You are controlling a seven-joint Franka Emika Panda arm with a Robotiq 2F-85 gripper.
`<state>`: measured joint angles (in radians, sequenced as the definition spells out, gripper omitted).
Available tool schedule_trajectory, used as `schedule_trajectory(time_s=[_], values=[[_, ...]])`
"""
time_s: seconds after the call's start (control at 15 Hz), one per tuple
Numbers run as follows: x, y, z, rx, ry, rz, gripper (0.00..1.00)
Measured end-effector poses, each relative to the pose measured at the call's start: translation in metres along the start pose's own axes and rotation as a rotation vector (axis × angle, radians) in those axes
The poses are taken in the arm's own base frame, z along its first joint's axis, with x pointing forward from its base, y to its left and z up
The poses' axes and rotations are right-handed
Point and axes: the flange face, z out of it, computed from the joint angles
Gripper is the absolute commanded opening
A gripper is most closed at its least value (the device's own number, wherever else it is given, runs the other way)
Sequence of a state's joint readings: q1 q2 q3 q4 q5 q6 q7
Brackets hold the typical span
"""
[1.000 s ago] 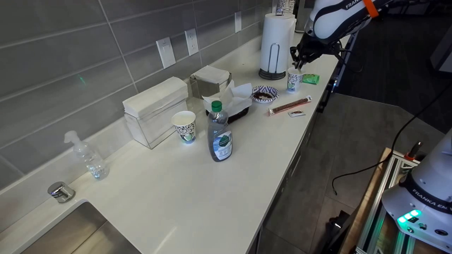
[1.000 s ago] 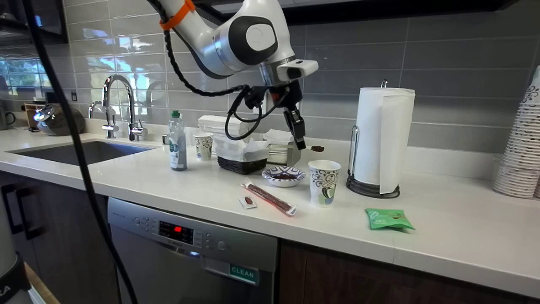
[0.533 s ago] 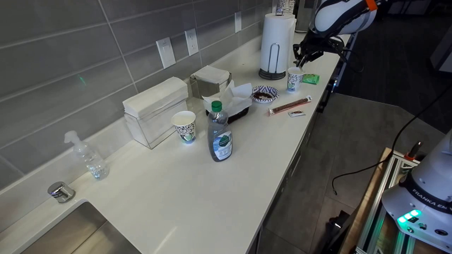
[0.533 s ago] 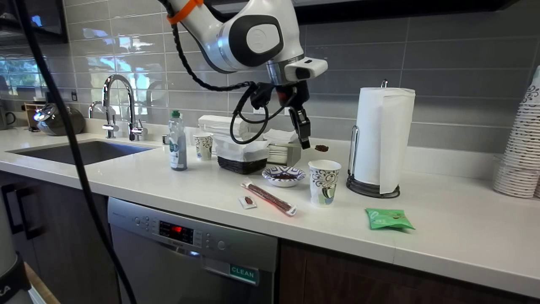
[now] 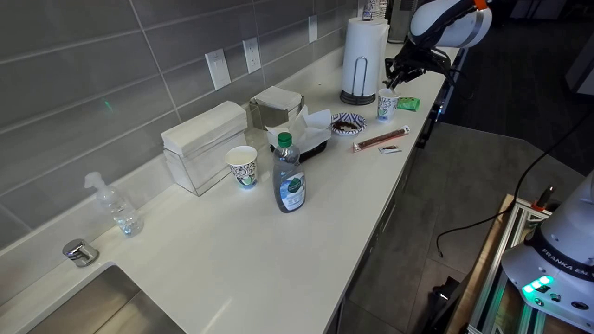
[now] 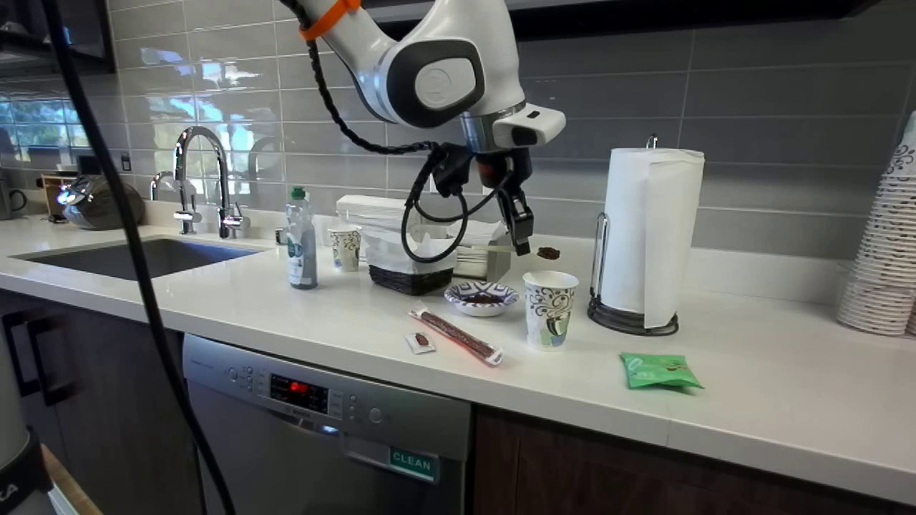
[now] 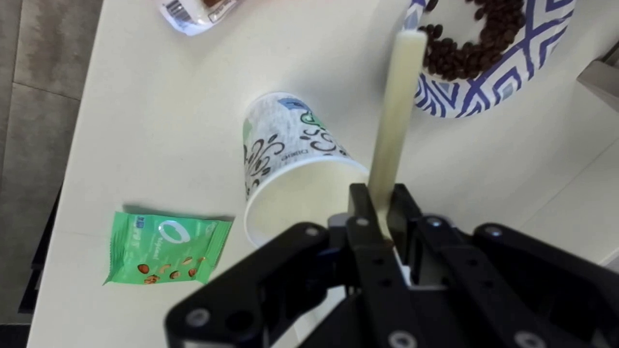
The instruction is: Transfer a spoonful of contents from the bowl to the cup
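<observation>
Pinching the pale handle of a spoon [image 7: 397, 111], the gripper [image 7: 381, 191] hangs over the counter [image 7: 159, 96] with its jaws pressed together on it and its tips higher than the rim of the paper cup [image 7: 290, 137]. Towards the front, bare counter runs from the cup to the straight edge, with floor [image 7: 43, 159] beyond; the green packet [image 7: 167, 246] lies nearer that edge than the cup does. Elsewhere the room is tighter: a narrow strip of counter parts the cup from the bowl [image 7: 498, 89], and the wrapped stick [image 6: 458, 335] and small sachet [image 6: 420, 342] take up ground between the bowl and the front edge. Toward the tiled wall [image 6: 787, 179] stands the paper towel roll [image 6: 647, 236], near the cup but apart from the spoon. A broad bare stretch opens past roll and packet, up to the stack of paper cups [image 6: 880, 250].

At the spoon's far end an exterior view shows a lumpy dark-brown heap [image 6: 549, 253], higher than the cup's mouth; whether it sits straight over the mouth cannot be told. The cup stands upright, white with dark scrolls and blue and green patches, pale inside. The bowl, white with a purple-blue geometric pattern, holds dark beans [image 7: 464, 59] in a curved band.
</observation>
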<state>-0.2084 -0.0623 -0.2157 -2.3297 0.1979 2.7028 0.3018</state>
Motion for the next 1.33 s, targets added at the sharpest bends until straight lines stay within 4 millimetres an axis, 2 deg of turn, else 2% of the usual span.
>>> schedule_trajectory(time_s=[0.6, 1.33], values=[[-0.001, 0.015, 0.018, 0.12, -0.024, -0.02, 0.04], [0.001, 0.035, 0.02, 0.215, -0.009, 0.01, 0.04]])
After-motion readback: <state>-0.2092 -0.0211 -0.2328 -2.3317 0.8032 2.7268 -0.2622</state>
